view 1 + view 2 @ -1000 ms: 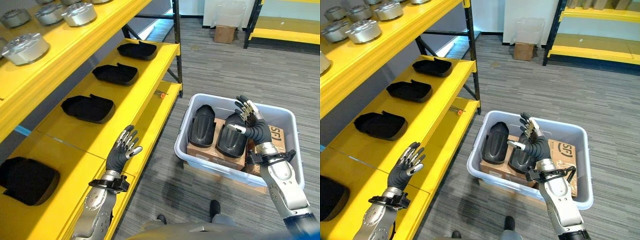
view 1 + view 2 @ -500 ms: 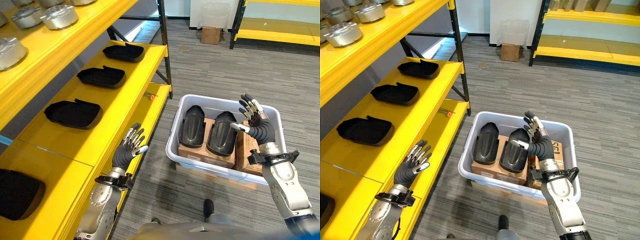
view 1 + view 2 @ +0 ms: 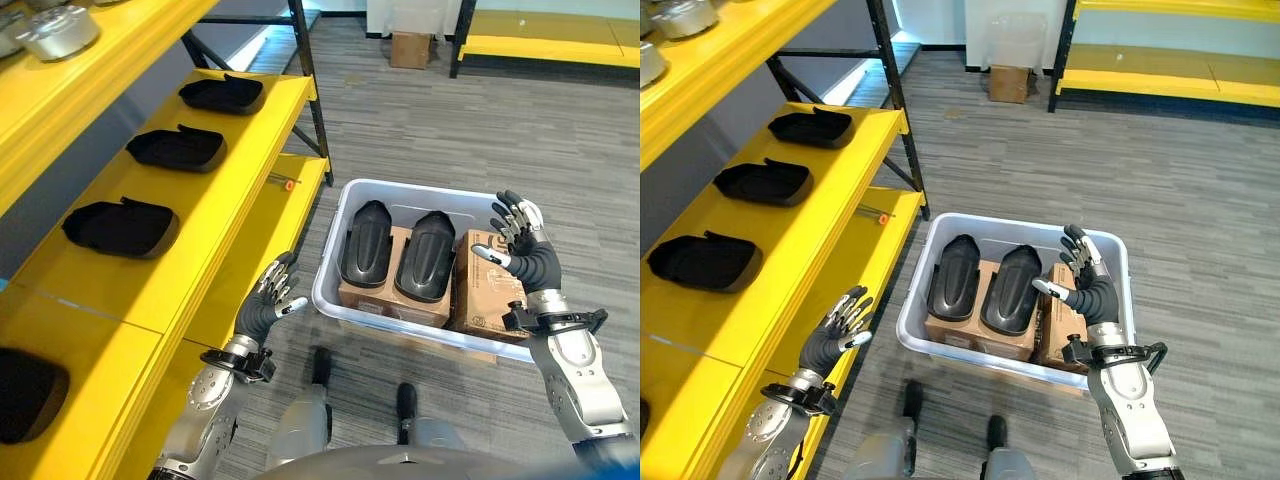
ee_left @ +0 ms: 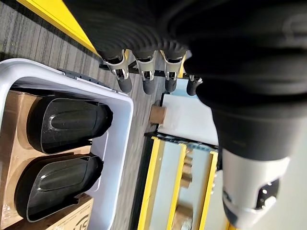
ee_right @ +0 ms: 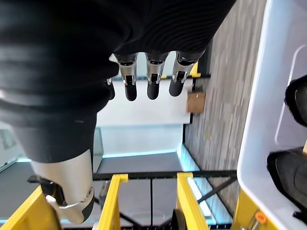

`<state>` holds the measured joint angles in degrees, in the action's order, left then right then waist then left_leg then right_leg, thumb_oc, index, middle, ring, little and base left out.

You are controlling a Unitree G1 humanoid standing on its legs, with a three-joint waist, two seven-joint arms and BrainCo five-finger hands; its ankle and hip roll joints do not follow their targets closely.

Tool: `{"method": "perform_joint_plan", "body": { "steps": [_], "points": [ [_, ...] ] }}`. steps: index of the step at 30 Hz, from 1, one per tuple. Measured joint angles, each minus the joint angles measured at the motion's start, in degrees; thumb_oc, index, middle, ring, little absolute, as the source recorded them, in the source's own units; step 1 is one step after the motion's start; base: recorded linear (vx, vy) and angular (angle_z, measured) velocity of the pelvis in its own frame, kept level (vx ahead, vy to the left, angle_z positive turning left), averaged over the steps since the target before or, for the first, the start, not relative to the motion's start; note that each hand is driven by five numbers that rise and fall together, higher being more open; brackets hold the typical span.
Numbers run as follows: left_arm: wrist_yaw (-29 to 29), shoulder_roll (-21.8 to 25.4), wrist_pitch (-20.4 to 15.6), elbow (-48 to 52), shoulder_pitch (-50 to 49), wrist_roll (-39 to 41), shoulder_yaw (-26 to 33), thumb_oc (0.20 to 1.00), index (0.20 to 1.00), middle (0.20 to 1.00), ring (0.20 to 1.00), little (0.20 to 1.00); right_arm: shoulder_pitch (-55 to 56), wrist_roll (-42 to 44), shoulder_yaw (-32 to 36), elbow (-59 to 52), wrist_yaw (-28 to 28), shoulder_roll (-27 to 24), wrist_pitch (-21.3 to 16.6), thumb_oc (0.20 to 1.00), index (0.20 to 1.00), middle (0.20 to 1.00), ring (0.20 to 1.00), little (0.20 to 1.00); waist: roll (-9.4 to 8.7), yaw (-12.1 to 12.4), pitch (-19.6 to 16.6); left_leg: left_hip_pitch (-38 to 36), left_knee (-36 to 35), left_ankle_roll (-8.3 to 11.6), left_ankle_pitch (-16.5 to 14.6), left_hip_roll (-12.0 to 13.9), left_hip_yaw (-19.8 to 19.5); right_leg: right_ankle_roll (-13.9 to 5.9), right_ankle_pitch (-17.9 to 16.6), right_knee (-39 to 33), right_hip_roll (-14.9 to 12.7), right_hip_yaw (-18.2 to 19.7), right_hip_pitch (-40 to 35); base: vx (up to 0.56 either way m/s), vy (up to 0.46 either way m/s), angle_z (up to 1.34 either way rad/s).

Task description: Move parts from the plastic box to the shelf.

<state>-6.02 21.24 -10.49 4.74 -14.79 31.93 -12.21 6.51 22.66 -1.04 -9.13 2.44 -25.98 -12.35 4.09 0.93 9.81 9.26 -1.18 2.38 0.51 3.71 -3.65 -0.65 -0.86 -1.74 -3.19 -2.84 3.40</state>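
Two parts in the box, right hand is the closer one

Both black parts (image 3: 365, 243) (image 3: 425, 255) lie side by side on the cardboard boxes (image 3: 400, 295) inside the plastic box (image 3: 330, 295). Long axes run away from the robot, roughly parallel to each other.

Right hand (image 3: 525, 255): fingers spread and relaxed, holding nothing, hovering over the box's right end. The nearer part sits just beside it, toward the robot's left and a bit lower.

Left hand (image 3: 268, 305): also spread and empty, outside the box, near its left wall, between the box and the yellow shelf (image 3: 215, 215). The other part is across that wall from it.

My read: right hand gets the easier reach, since its palm already faces the nearer part's flank. Shelf lies well to the left, where four similar parts already sit.
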Motion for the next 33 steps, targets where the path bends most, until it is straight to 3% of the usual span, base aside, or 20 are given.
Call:
{"method": "perform_joint_plan", "body": {
  "steps": [2,5,6,10,18,20,22,24,25,26,27,28,30,31,33],
  "points": [
    [0.2,0.3,-0.1,0.1,1.8,0.0,0.2,1.0,1.0,1.0,1.0,1.0,0.0,0.0,-0.5,0.1,0.2,0.4,0.0,1.0,1.0,1.0,1.0,1.0,-0.86,-0.1,0.9,-0.6,-0.5,-0.69,5.1,-0.3,3.4,-1.45,-0.3,-0.8,-1.3,0.4,-0.1,0.19,0.222,-0.62],
    [1.6,1.5,-0.2,0.6,4.4,0.0,0.1,1.0,1.0,1.0,1.0,1.0,-0.3,-0.3,-3.1,0.1,0.1,1.6,0.1,1.0,1.0,1.0,1.0,1.0,-3.06,0.2,1.1,-2.2,-1.0,-2.9,4.2,-2.6,7.3,-2.64,-0.2,-0.9,-4.4,0.6,-0.4,0.15,0.175,-0.41],
    [2.1,2.1,-0.2,0.6,5.4,0.0,0.2,1.0,1.0,1.0,1.0,1.0,-0.5,-0.4,-3.9,0.0,0.1,2.3,0.1,1.0,1.0,1.0,1.0,1.0,-3.3,-0.1,1.0,-3.1,-1.0,-3.37,3.6,-3.5,7.6,-4.21,-0.4,-1.5,-5.3,0.6,-1.4,0.12,0.13,-0.32],
    [4.1,2.0,-1.5,0.6,8.1,-0.1,1.3,1.0,1.0,1.0,1.0,1.0,-4.9,-1.5,-6.3,0.1,0.1,2.8,0.7,1.0,1.0,1.0,1.0,1.0,-3.56,-0.1,1.0,-4.8,-2.6,-4.3,2.8,-5.2,9.6,-5.86,-1.2,-3.5,-6.9,0.8,-2.2,0.12,0.135,-0.23],
    [5.1,2.0,-1.5,0.6,7.2,-1.4,1.5,1.0,1.0,1.0,1.0,1.0,-6.8,-1.5,-6.5,0.1,0.1,2.9,1.0,1.0,1.0,1.0,1.0,1.0,-4.55,0.0,0.7,-5.8,-2.8,-4.41,1.6,-5.1,11.5,-6.05,-1.2,-3.1,-6.5,2.7,-1.6,0.03,0.099,-0.2],
    [5.9,2.7,-1.7,0.5,7.7,-1.9,1.5,1.0,1.0,1.0,1.0,1.0,-8.3,-1.5,-8.1,0.5,0.2,3.0,1.2,1.0,1.0,1.0,1.0,1.0,-4.57,-0.3,0.7,-5.1,-2.4,-4.58,1.5,-3.9,13.5,-6.77,-0.5,3.7,-5.4,3.3,3.6,-0.06,0.045,-0.48],
    [6.5,3.7,-1.8,0.5,8.6,-2.1,1.6,1.0,1.0,1.0,1.0,1.0,-9.1,-1.5,-9.1,0.6,0.4,3.3,1.2,1.0,1.0,1.0,1.0,1.0,-5.61,-0.4,0.8,-4.9,-2.3,-4.68,1.5,-4.1,15.1,-6.66,-0.4,4.3,-5.8,2.1,4.8,0.0,-0.004,-0.39],
    [6.7,4.2,-2.2,0.6,9.1,-2.1,1.6,1.0,1.0,1.0,1.0,1.0,-9.4,-1.5,-10.3,1.0,0.6,3.5,1.2,1.0,1.0,1.0,1.0,1.0,-5.87,-0.3,0.8,-4.7,-2.5,-4.9,1.9,-3.9,17.2,-5.62,0.4,2.7,-7.8,-1.8,5.4,-0.05,-0.094,-0.43],
    [7.3,4.3,-2.7,0.6,9.0,-2.0,2.0,1.0,1.0,1.0,1.0,1.0,-11.4,-1.5,-12.3,2.6,0.8,3.6,1.2,1.0,1.0,1.0,1.0,1.0,-5.3,0.6,1.1,-4.3,-2.5,-4.61,2.3,-2.6,19.6,-5.07,0.7,2.1,-9.2,-6.2,6.2,0.01,-0.17,-0.84],
    [7.9,4.3,-3.0,0.5,9.0,-1.9,2.4,1.0,1.0,1.0,1.0,1.0,-14.2,-1.5,-14.0,4.4,1.0,3.9,1.3,1.0,1.0,1.0,1.0,1.0,-5.36,1.7,1.3,-4.0,-2.4,-4.51,2.4,-1.6,22.2,-4.09,1.0,1.8,-11.3,-14.1,7.0,0.09,-0.2,-1.29],
    [8.2,4.2,-3.0,0.5,8.9,-1.9,2.8,1.0,1.0,1.0,1.0,1.0,-17.0,-1.6,-15.6,6.0,1.1,3.9,1.5,1.0,1.0,1.0,1.0,1.0,-5.22,3.4,1.5,-3.7,-2.2,-4.44,2.2,-0.6,24.4,-5.0,0.3,1.8,-13.0,-19.3,7.9,0.09,-0.215,-1.2],
    [8.9,3.8,-3.1,0.3,9.2,-1.7,2.8,1.0,1.0,1.0,1.0,1.0,-18.7,-1.6,-16.0,6.5,1.3,4.1,1.6,1.0,1.0,1.0,1.0,1.0,-5.14,3.8,1.8,-3.0,-1.0,-3.18,1.4,0.2,24.1,-6.99,-2.6,0.0,-14.9,-18.8,7.4,0.03,-0.223,-0.76],
    [8.9,4.3,-3.4,0.2,9.3,-1.7,2.8,1.0,1.0,1.0,1.0,1.0,-18.3,-1.6,-16.0,6.1,1.7,4.7,1.6,1.0,1.0,1.0,1.0,1.0,-6.9,3.0,1.9,-3.2,-0.1,-2.15,1.6,-0.1,23.4,-8.16,-4.8,-1.2,-16.3,-15.9,4.2,0.05,-0.279,0.09],
    [8.9,4.1,-3.8,-0.2,9.3,-1.8,3.4,1.0,1.0,1.0,1.0,1.0,-16.8,-1.6,-15.9,4.8,1.7,4.8,1.6,1.0,1.0,1.0,1.0,1.0,-8.98,2.9,2.0,-3.0,-0.3,-0.24,2.5,0.2,22.5,-9.72,-4.9,-1.7,-14.9,-14.7,2.2,0.1,-0.245,0.17],
    [9.0,1.5,-3.9,-0.4,8.8,-1.8,3.7,1.0,1.0,1.0,1.0,1.0,-16.9,-1.6,-15.8,3.7,1.6,3.7,1.7,1.0,1.0,1.0,1.0,1.0,-7.33,2.7,2.7,-2.2,-0.7,1.3,3.7,2.7,21.8,-8.48,-5.7,-3.0,-11.7,-15.5,2.0,0.08,-0.204,-0.01]
  ]
}}
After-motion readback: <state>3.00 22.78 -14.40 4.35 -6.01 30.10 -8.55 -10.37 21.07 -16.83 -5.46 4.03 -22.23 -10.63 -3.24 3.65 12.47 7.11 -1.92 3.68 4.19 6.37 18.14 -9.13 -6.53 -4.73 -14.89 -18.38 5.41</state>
